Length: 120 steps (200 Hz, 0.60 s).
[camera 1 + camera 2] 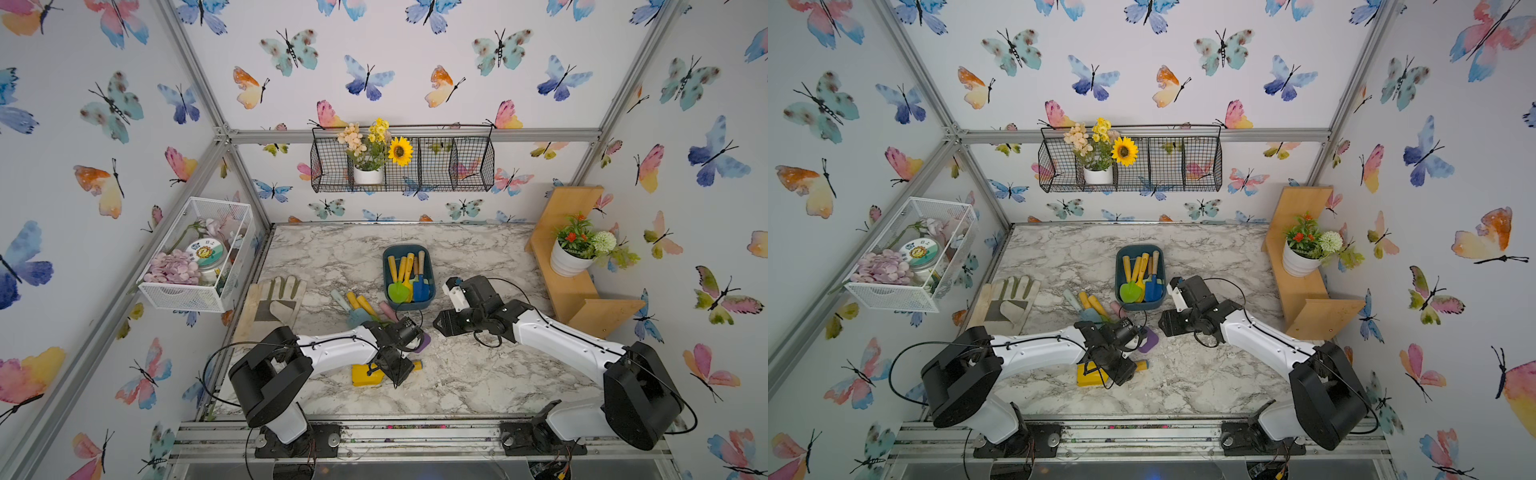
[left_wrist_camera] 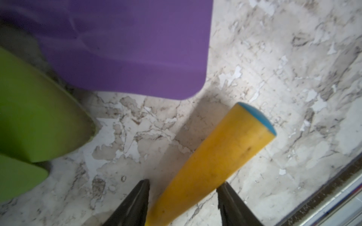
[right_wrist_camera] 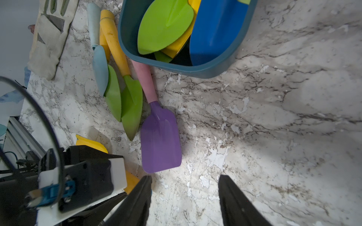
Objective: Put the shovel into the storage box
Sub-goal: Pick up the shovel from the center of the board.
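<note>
1. The yellow shovel (image 2: 215, 156) is laid on the table (image 2: 293, 97), its handle straddled by the left tool (image 2: 184, 182); whether it is gripped cannot be told.
2. The right tool (image 3: 185, 177) is held parted and empty near the storage box (image 3: 195, 70).

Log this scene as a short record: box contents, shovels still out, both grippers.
storage box: holds green-bladed shovel, blue shovel, others beneath
on table: purple shovel, two green shovels, pale blue shovel, yellow shovel
left gripper: open, jaws either side of yellow shovel's handle
right gripper: open, empty, over the table
</note>
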Tool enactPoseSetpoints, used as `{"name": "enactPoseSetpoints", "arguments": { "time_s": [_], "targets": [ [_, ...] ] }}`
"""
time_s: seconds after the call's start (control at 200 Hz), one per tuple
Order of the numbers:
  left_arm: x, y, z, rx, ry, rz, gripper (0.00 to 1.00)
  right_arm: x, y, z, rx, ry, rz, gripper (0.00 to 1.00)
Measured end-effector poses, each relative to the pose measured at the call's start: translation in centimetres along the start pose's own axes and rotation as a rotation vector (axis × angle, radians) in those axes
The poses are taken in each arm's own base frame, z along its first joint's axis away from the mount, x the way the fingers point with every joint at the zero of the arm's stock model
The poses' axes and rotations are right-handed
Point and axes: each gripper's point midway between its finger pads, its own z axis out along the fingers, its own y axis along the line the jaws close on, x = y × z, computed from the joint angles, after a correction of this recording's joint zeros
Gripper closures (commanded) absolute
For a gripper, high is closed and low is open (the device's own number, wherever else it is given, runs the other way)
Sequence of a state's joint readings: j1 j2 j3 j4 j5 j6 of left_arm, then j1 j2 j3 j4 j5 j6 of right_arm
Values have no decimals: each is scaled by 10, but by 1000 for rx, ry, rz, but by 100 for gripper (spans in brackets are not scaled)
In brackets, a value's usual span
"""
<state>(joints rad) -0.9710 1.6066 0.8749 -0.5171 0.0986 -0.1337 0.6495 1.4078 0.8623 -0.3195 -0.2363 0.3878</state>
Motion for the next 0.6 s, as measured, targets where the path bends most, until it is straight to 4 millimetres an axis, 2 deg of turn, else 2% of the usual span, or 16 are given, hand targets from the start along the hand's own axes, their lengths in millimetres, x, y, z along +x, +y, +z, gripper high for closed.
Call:
{"name": "enactPoseSetpoints", "arguments": {
  "time_s": [0.601],
  "targets": [
    [-8, 3, 4, -25, 11, -21, 64, -2, 1, -3, -3, -10, -3, 41]
  ]
}}
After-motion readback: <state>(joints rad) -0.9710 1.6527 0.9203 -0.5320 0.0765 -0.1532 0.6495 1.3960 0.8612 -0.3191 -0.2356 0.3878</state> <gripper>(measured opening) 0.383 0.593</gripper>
